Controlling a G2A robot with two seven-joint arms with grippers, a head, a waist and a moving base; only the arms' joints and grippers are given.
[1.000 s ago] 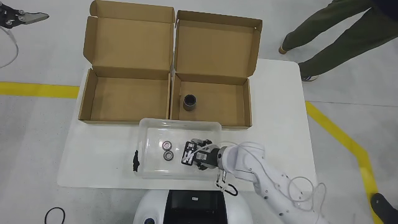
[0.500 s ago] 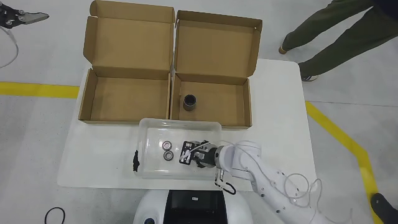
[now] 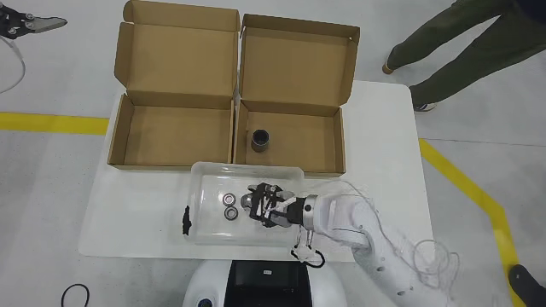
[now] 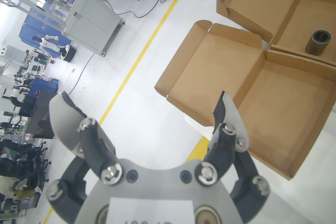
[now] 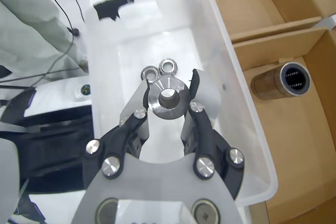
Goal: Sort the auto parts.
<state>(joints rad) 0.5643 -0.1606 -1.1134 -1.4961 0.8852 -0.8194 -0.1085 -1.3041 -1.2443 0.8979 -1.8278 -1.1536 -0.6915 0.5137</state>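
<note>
My right gripper (image 5: pixel 168 93) is inside the clear plastic bin (image 5: pixel 225 43), shut on a thick silver metal ring (image 5: pixel 168 97) with a centre hole. Two small silver bearings (image 5: pixel 158 70) lie side by side on the bin floor just beyond the fingertips. From above, the right gripper (image 3: pixel 260 205) is mid-bin, right of the bearings (image 3: pixel 230 205). A dark cylindrical bushing (image 3: pixel 260 141) stands in the right cardboard box (image 3: pixel 328 141). The left cardboard box (image 3: pixel 171 136) holds nothing. My left gripper (image 4: pixel 143 101) hangs open off the table's left side, high over the floor.
Both boxes have lids folded back at the far side. The bin (image 3: pixel 247 168) sits at the table's near edge, just in front of the boxes. A black scrap (image 3: pixel 185 219) lies by the bin's left wall. The table's right part (image 3: pixel 384 136) is bare white.
The right gripper has shifted slightly left inside the bin, toward the two bearings, and its wrist has turned. The left arm has not moved.
</note>
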